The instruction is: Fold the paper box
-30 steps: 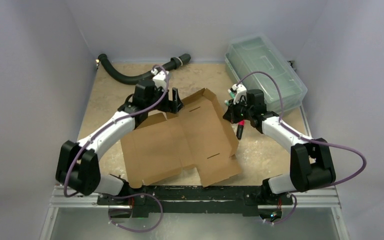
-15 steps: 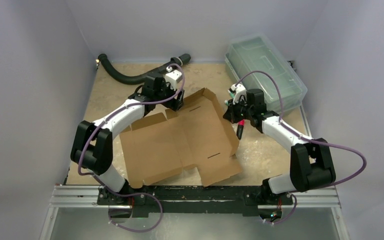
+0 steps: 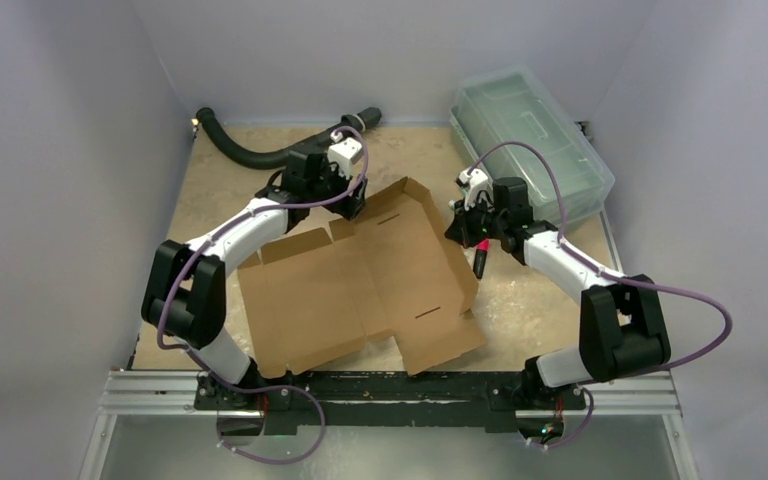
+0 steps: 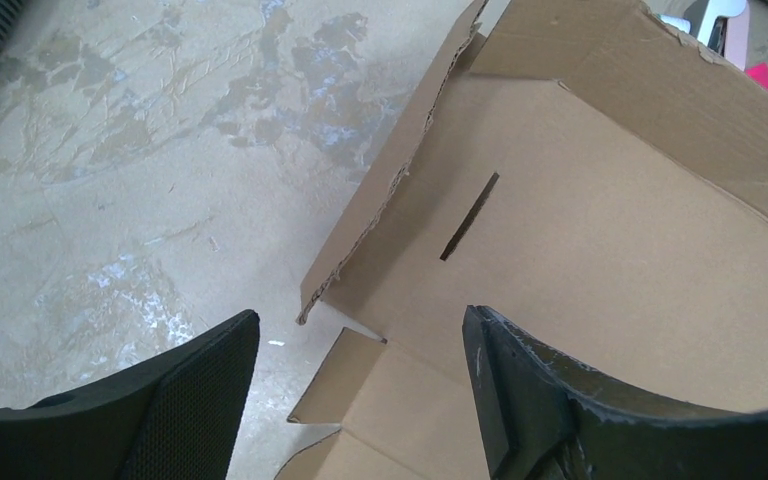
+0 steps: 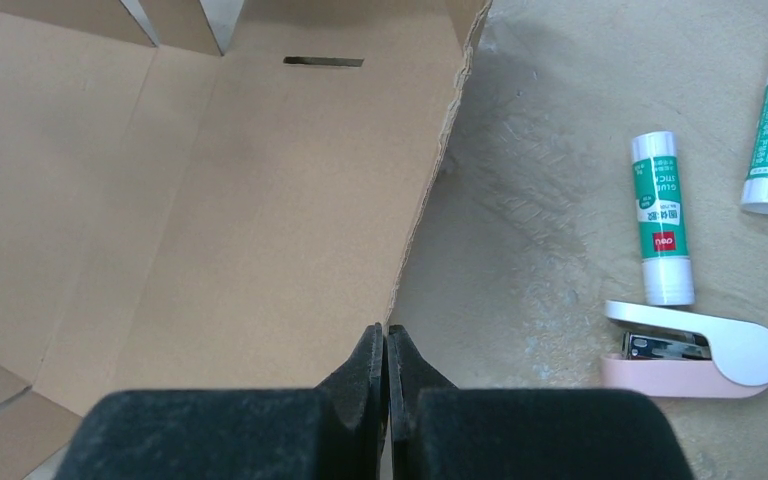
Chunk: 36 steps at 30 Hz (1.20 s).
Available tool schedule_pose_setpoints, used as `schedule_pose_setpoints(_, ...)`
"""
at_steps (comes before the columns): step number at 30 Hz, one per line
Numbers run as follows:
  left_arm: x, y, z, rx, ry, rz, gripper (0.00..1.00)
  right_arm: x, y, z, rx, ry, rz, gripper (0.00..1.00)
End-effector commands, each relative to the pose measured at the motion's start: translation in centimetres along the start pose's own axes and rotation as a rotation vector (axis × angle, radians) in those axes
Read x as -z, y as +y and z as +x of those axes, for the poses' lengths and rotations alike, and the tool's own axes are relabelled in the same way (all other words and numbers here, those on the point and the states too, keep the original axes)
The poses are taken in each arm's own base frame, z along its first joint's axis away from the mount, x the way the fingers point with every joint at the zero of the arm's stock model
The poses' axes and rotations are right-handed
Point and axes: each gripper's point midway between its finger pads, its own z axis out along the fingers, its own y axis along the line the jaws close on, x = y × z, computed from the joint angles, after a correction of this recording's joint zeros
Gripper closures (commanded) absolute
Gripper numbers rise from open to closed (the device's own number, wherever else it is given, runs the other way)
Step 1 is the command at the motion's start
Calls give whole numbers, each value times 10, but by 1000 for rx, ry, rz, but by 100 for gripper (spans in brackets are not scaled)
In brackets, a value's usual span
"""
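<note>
Since a second ago the left arm's elbow has swung inward and its gripper has shifted toward the table's far edge, while the right arm has hardly stirred. The paper box (image 3: 360, 285) lies mid-table as a mostly flat die-cut sheet of plain brown corrugated board, slotted and creased, with its broad panels toward the near edge. At the sheet's right edge, the right gripper (image 5: 387, 335) is pinched tight on the torn, fluted rim. Just beside it on the bare tabletop lie two glue sticks (image 5: 662, 218) and a pink stapler (image 5: 700, 350). Farther off, the left gripper (image 4: 360, 330) hangs spread wide and holds nothing. The raised far flap stands just ahead of its fingers, running away toward the far right, so the left arm is the nearer one to it.
</note>
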Motion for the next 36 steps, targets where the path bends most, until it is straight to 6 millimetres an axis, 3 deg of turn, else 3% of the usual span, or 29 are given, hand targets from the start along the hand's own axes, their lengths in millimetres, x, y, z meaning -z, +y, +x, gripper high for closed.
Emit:
schedule_pose_setpoints(1, -4, 4, -9, -16, -32, 2, 25, 4, 4, -25, 50, -54, -31, 100)
schedule_pose_setpoints(8, -6, 2, -7, -14, -40, 10, 29, 4, 3, -25, 45, -56, -33, 100)
schedule_pose_setpoints(13, -19, -4, 2, -41, -35, 66, 39, 3, 4, -24, 43, -55, -40, 100)
schedule_pose_setpoints(20, -33, -5, -8, -97, -118, 97, 42, 3, 6, -23, 40, -51, -52, 100)
schedule_pose_setpoints(28, -53, 1, 0, -111, -103, 89, 49, 2, 5, -23, 39, -50, -52, 100)
schedule_pose_setpoints(34, -62, 5, 4, -105, -87, 82, 60, 1, 6, -21, 37, -47, -57, 100)
schedule_pose_setpoints(36, -63, 5, 4, -104, -84, 85, 71, 1, 6, -21, 35, -46, -57, 100)
